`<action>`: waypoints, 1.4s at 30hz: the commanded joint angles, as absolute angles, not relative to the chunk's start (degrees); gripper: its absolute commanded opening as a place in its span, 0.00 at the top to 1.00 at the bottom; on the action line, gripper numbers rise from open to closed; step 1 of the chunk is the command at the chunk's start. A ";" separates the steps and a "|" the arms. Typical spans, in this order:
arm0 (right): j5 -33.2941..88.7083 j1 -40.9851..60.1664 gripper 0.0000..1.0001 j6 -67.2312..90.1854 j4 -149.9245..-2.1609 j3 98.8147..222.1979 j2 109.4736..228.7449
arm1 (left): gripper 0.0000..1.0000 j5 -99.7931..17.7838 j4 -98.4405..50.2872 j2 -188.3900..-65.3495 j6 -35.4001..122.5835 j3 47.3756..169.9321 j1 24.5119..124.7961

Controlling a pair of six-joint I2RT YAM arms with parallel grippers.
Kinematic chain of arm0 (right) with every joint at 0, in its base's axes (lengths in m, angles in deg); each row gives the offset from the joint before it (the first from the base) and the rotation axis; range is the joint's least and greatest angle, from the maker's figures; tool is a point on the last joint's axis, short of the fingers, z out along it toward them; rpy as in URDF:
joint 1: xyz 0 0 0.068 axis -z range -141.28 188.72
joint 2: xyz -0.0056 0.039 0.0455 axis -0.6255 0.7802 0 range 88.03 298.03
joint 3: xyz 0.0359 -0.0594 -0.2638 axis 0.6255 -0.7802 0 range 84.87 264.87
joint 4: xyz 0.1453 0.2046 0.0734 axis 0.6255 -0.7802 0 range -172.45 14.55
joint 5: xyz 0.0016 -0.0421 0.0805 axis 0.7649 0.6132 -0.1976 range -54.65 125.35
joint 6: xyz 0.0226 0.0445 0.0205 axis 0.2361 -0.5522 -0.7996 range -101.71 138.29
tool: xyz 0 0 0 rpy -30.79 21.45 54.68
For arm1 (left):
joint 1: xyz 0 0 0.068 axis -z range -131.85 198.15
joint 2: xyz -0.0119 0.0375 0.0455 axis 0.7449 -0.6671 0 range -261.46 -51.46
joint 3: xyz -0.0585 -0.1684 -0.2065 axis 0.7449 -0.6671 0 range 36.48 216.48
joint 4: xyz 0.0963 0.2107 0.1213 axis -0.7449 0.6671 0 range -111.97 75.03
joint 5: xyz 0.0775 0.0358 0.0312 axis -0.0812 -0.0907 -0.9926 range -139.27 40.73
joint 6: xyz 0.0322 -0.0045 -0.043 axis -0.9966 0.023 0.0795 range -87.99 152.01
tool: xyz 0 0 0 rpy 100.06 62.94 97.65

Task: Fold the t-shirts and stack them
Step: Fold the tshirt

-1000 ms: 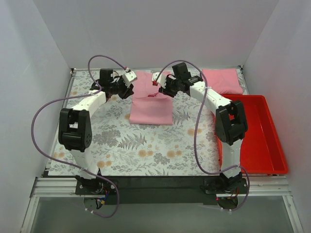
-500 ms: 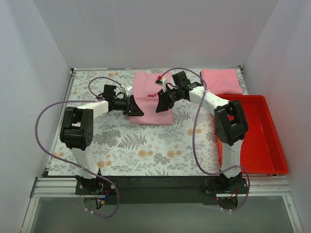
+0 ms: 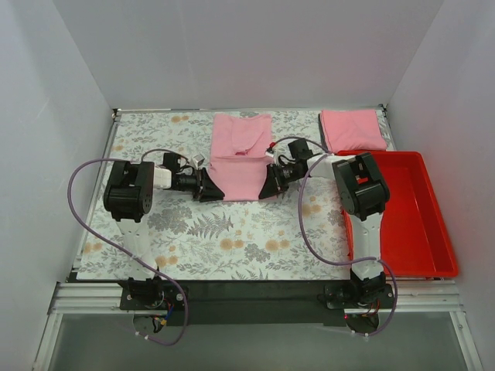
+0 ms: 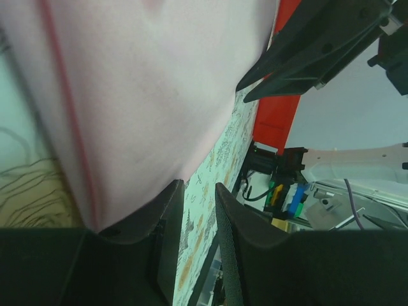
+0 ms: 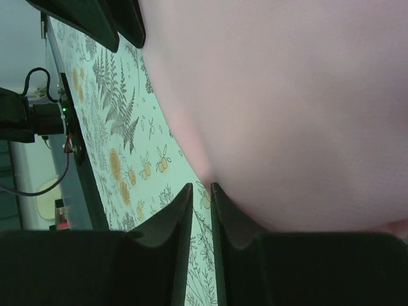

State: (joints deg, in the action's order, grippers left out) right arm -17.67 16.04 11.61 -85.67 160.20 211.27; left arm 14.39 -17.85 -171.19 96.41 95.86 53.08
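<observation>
From above, the red tray (image 3: 414, 224) sits at the right side of the mat (image 3: 232, 239). The partly folded shirt (image 3: 241, 158) lies well to the left of the tray, collar toward the far wall. A folded shirt (image 3: 352, 130) rests just past the tray's far left corner. My right gripper (image 3: 271, 184) is low at the shirt's near corner on the tray side. My left gripper (image 3: 210, 188) is at the near corner on the side away from the tray, and both point in toward the cloth. From my left wrist, my fingers (image 4: 167, 223) stand a narrow slit apart with the fern mat showing between them. The pink shirt (image 4: 146, 95) comes down to the tip of one finger – whether that tip catches the hem I cannot tell. Beyond the shirt a strip of the tray (image 4: 277, 121) shows, with my other gripper (image 4: 299, 57) in front of it. From my right wrist, my fingers (image 5: 182, 217) are again only slightly apart with mat in the gap. The shirt's edge lies right at the tips – touching or pinched, I cannot tell – and the fingers of my left gripper (image 5: 95, 19) show on the side away from the tray.
</observation>
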 commanded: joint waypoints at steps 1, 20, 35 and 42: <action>-14.40 17.27 0.76 12.31 -83.53 157.65 212.31 | 0.74 12.34 -18.63 -172.48 94.94 94.05 50.27; 10.99 11.04 0.54 62.75 -102.09 160.74 189.29 | 0.68 3.92 -0.07 -142.97 34.15 94.16 49.91; 18.65 3.30 0.46 72.61 -91.88 152.55 192.26 | 0.62 -4.96 -23.73 -142.43 5.12 77.27 58.08; 18.21 3.30 0.46 73.57 -91.27 149.74 192.79 | 0.64 -7.60 -23.99 -145.59 2.31 76.74 59.40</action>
State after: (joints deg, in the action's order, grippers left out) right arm 18.18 3.69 71.98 -93.23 150.65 192.82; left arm -5.91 -21.83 -145.28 5.62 77.30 58.98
